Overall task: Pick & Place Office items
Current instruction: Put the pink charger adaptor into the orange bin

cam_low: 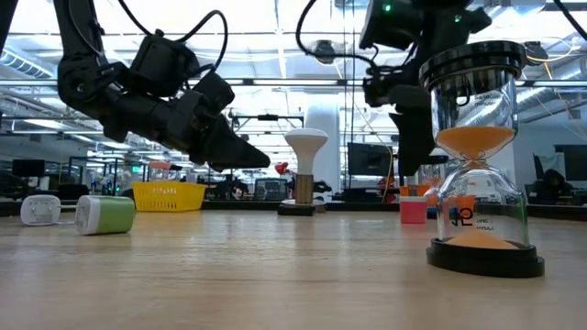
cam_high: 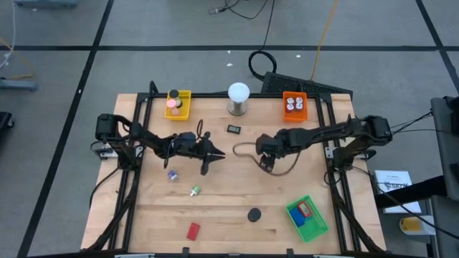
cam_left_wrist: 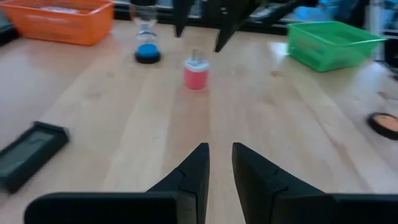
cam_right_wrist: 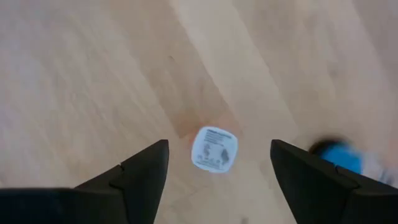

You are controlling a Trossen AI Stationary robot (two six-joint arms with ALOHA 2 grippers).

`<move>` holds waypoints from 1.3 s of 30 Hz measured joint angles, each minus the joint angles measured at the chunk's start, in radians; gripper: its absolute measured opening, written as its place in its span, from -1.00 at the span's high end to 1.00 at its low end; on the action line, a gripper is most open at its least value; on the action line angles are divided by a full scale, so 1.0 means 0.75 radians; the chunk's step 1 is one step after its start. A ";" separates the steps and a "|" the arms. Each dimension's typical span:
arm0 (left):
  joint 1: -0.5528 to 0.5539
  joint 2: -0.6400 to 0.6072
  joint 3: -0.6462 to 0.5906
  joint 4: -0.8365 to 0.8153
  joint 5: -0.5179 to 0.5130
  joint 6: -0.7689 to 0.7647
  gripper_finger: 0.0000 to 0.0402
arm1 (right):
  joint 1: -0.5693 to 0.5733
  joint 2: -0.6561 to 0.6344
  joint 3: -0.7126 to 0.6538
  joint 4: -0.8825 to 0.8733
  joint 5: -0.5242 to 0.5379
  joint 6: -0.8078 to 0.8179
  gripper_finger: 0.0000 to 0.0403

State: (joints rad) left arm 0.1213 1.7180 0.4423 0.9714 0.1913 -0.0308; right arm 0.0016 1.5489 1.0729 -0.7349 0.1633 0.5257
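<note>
Small pink cylinder with white label (cam_right_wrist: 214, 149), alone on pale wooden surface (cam_high: 229, 201) near centre, directly below right tool (cam_right_wrist: 214, 171), fingers spread wide, nothing held. Left tool (cam_left_wrist: 221, 168) nearby, left of centre, fingers narrow, empty.

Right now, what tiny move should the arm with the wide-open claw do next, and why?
Probably go straight down. The right gripper hangs open above the small white-labelled piece, which sits on the table between its fingers, untouched. Lowering would bring the fingers beside it, ready to close.
</note>
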 joint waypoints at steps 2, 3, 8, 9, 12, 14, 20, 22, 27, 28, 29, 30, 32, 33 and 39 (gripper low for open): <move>-0.009 0.000 0.000 -0.001 -0.050 -0.001 0.64 | -0.016 -0.001 0.000 0.005 -0.043 0.099 -0.37; -0.012 0.000 0.000 -0.001 -0.065 -0.007 0.64 | -0.018 0.000 0.000 0.009 -0.047 0.121 -0.37; -0.029 0.000 0.000 -0.003 -0.146 -0.078 0.64 | -0.017 0.015 0.000 0.010 -0.047 0.167 -0.31; -0.034 0.000 0.000 -0.004 -0.167 -0.081 0.64 | -0.018 0.030 0.000 0.026 -0.049 0.167 -0.29; -0.051 0.000 0.000 -0.006 -0.220 -0.081 0.64 | -0.018 0.083 0.000 0.023 -0.050 0.166 -0.24; -0.055 0.000 0.000 -0.010 -0.247 -0.079 0.64 | -0.017 0.123 0.000 0.018 -0.051 0.165 -0.22; -0.060 0.000 0.000 -0.042 -0.307 -0.060 0.64 | -0.017 0.182 0.000 0.057 -0.048 0.161 -0.18; -0.060 0.000 0.000 -0.044 -0.320 -0.057 0.64 | -0.017 0.180 0.000 0.074 -0.048 0.175 -0.12; -0.059 0.000 0.000 -0.045 -0.326 -0.038 0.64 | -0.012 0.180 0.000 0.065 -0.047 0.190 0.19; -0.059 0.000 0.000 -0.045 -0.326 -0.036 0.64 | -0.009 0.180 0.000 0.064 -0.045 0.188 0.25; -0.059 0.000 0.000 -0.046 -0.326 -0.035 0.64 | -0.006 0.180 0.000 0.066 -0.045 0.185 0.29; -0.059 0.000 0.000 -0.048 -0.326 -0.035 0.64 | -0.003 0.180 0.000 0.067 -0.046 0.185 0.33; -0.059 0.000 0.000 -0.055 -0.326 -0.033 0.64 | 0.001 0.180 0.000 0.067 -0.045 0.182 0.35; -0.059 0.001 0.000 -0.056 -0.326 -0.033 0.64 | 0.001 0.180 0.000 0.067 -0.046 0.182 0.35; -0.059 0.001 0.000 -0.074 -0.326 -0.033 0.64 | 0.000 0.176 0.000 0.066 -0.086 0.151 0.25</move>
State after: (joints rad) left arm 0.0769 1.7184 0.4423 0.9159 -0.0532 -0.0552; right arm 0.0017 1.6812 1.0729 -0.6856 0.0987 0.6389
